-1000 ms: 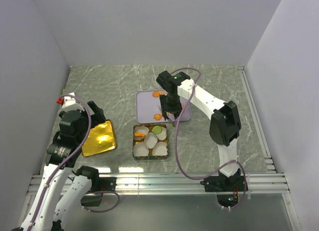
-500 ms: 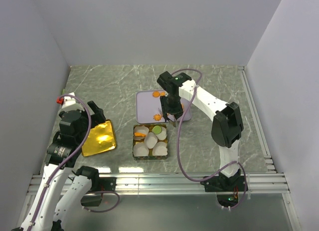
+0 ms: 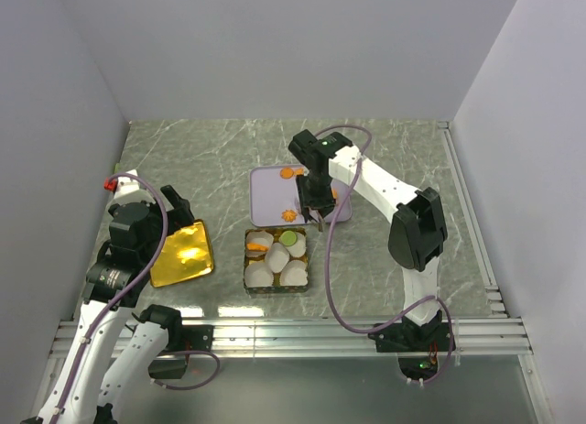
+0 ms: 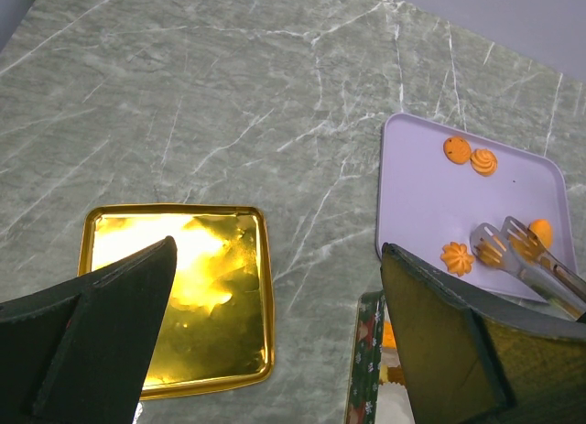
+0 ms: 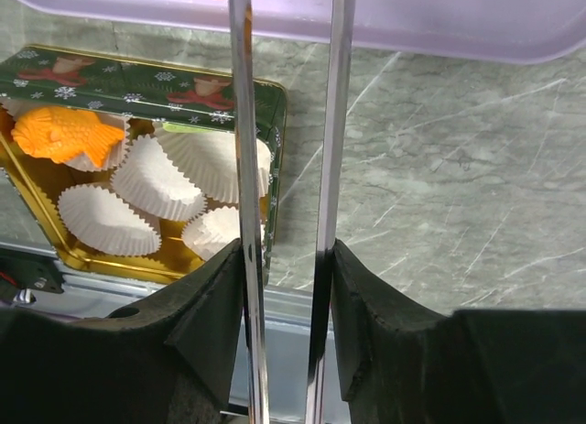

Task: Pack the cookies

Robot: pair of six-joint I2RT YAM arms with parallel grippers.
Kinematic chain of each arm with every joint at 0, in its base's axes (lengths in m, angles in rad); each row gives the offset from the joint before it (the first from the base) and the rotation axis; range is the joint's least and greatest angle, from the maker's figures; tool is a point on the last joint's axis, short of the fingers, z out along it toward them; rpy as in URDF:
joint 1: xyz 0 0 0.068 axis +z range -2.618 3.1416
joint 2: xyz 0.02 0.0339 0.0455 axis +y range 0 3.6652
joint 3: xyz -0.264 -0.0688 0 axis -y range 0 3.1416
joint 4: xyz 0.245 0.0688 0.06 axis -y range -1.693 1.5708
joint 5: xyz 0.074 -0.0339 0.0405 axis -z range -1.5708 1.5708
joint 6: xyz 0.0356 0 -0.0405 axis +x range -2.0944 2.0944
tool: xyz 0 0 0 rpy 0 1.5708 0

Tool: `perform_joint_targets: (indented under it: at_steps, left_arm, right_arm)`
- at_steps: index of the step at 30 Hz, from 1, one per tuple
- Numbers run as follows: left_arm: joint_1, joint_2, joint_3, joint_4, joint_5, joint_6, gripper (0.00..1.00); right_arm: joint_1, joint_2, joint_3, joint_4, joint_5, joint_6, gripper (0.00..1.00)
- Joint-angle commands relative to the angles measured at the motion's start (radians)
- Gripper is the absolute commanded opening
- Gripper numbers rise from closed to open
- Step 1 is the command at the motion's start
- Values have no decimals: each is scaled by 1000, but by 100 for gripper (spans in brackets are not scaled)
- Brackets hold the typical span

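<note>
My right gripper (image 3: 311, 201) (image 5: 286, 259) is shut on metal tongs (image 5: 241, 122), whose two arms stand apart. In the left wrist view the tongs (image 4: 517, 259) have their tips low over the lavender tray (image 4: 421, 195), between a flower-shaped orange cookie (image 4: 455, 257) and a round one (image 4: 542, 232). Two more orange cookies (image 4: 457, 150) lie at the tray's far side. The green tin (image 3: 249, 279) holds white paper cups (image 5: 156, 181), an orange fish cookie (image 5: 64, 135) and a light-green cookie (image 3: 288, 237). My left gripper (image 4: 275, 332) is open and empty, over the table near the gold lid's far edge.
The gold lid (image 3: 181, 254) lies inside up to the left of the tin. Grey walls stand on three sides. The metal rail (image 3: 293, 337) runs along the near edge.
The right arm has shifted very slightly over the tray's near edge. The left arm and the cookies have not moved.
</note>
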Motion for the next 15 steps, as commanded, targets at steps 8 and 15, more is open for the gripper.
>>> perform_joint_targets:
  at_steps: [8,15]
  left_arm:
    - [-1,10,8,22,-12,9,99]
    - [-1,22,6,20,-31,1,99]
  right_arm:
    - [4,-49,182,-71,65,3,42]
    - [9,-95,212,-47,29,-8,40]
